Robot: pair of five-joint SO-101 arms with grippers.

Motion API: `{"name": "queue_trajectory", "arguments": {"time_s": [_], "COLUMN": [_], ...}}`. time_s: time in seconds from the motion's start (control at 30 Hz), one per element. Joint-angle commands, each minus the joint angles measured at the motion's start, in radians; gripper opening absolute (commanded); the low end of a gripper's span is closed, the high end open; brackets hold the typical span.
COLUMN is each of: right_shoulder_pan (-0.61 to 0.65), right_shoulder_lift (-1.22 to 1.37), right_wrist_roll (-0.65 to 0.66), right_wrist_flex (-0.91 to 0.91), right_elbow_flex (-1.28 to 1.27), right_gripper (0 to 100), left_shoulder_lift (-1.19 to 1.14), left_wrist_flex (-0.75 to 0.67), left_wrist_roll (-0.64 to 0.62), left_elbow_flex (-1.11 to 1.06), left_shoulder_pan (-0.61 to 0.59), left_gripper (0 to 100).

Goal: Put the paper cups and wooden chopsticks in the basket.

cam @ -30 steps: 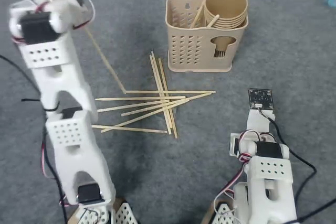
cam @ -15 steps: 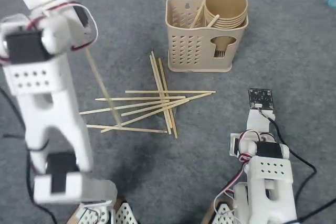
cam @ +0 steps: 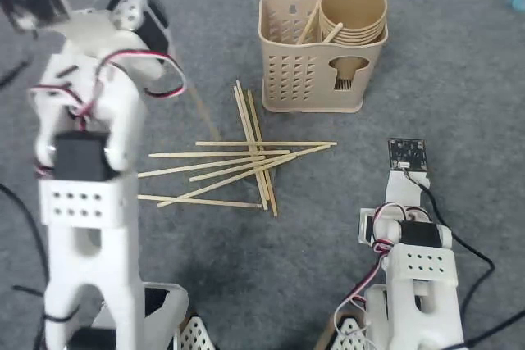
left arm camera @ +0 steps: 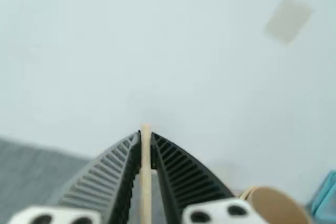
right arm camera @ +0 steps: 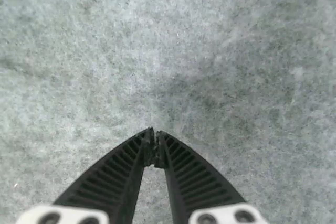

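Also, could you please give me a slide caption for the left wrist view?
Left gripper shut on a chopstick, with a pale wall behind.

Matt wooden chopsticks (cam: 221,153), smooth plastic basket (cam: 303,79), fuzzy grey cloth (cam: 459,88)

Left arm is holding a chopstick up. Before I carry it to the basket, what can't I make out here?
- High view: held chopstick's upper end, behind the left arm.
- High view: loose chopsticks' left ends, under that arm.
- High view: chopstick count in the basket, hidden by its wall and the paper cups.
- Left wrist view: the chopstick's length past the left gripper, cut off by the edge.
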State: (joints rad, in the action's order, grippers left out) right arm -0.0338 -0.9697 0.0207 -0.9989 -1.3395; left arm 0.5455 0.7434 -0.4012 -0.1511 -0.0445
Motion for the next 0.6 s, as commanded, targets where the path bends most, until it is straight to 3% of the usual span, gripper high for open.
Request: {"name": "queue_trajectory", "arguments": {"time_s": [0.0, 0.13, 0.3, 0.57], "right_shoulder_pan": [-0.002, -0.002, -0.002, -0.002], "right_shoulder_lift": [-0.021, -0.021, -0.021, -0.021], "right_wrist_roll": [0.012, 0.014, 0.014, 0.015], "right_wrist_flex": [-0.007, -0.007, -0.004, 0.004], "right_elbow_flex": [0.008, 0.008, 0.008, 0.008], "right_gripper": [0.9, 0.9, 0.9, 0.9], "left_shoulder_lift": [0.094, 0.072, -0.031, -0.299], "left_wrist_flex": [-0.486, -0.893, -0.862, -0.862], "left_wrist_roll": [0.023, 0.13, 0.18, 0.18], "left_elbow_flex": [-0.202, -0.292, -0.177, 0.068], "left_shoulder_pan": [0.091, 0.172, 0.249, 0.253], "left_gripper": [1, 1, 1, 1]}}
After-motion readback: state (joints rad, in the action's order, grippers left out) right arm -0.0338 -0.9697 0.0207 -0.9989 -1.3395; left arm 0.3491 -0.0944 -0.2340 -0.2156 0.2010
